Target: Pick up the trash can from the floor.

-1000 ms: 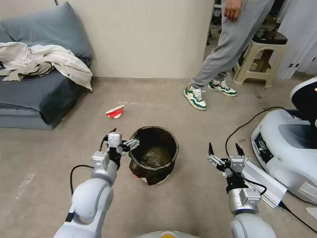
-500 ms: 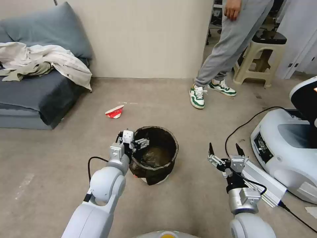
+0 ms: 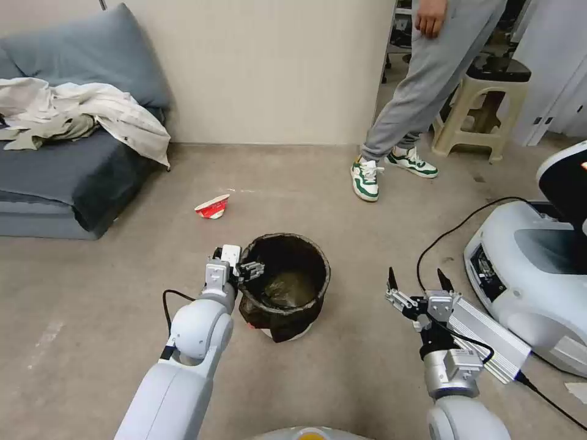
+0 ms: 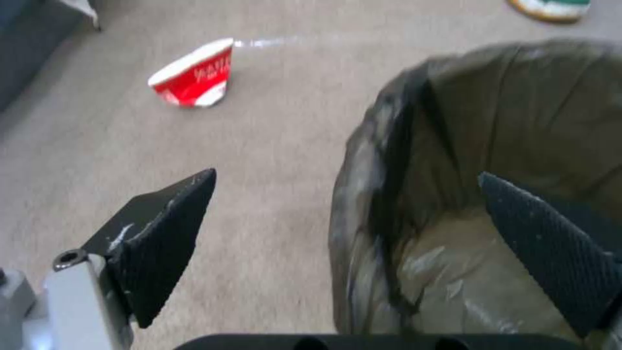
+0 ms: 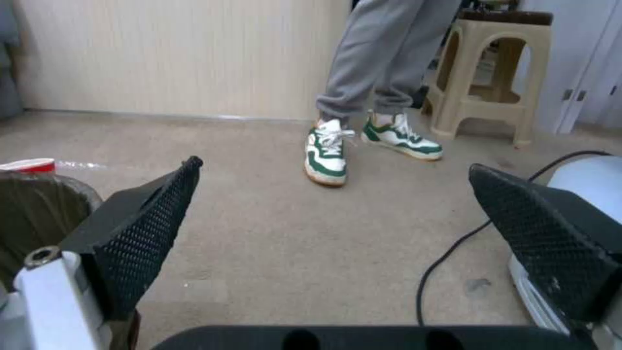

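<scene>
The trash can [image 3: 287, 287] stands upright on the floor [image 3: 342, 373], its dark crinkled bag folded over the rim and a strip of white base showing below. My left gripper [image 3: 246, 269] is open at the can's left rim. In the left wrist view the gripper [image 4: 350, 228] straddles that rim, one finger [image 4: 162, 233] outside over the floor and the other inside the trash can [image 4: 518, 121]. Off to the can's right, my right gripper [image 3: 416, 282] hangs open above the floor, apart from it. The right wrist view shows the can's edge [image 5: 32, 204] beside the open gripper [image 5: 337, 214].
A crushed red and white cup [image 3: 213, 206] lies on the floor beyond the can. A grey sofa [image 3: 61, 177] with cloth on it fills the left. A large white machine [image 3: 532, 269] with a black cable [image 3: 452, 232] sits at the right; a beige stool [image 3: 483, 104] stands behind.
My left arm came down lower at the can so the fingers now straddle the left rim. The right arm barely moved.
</scene>
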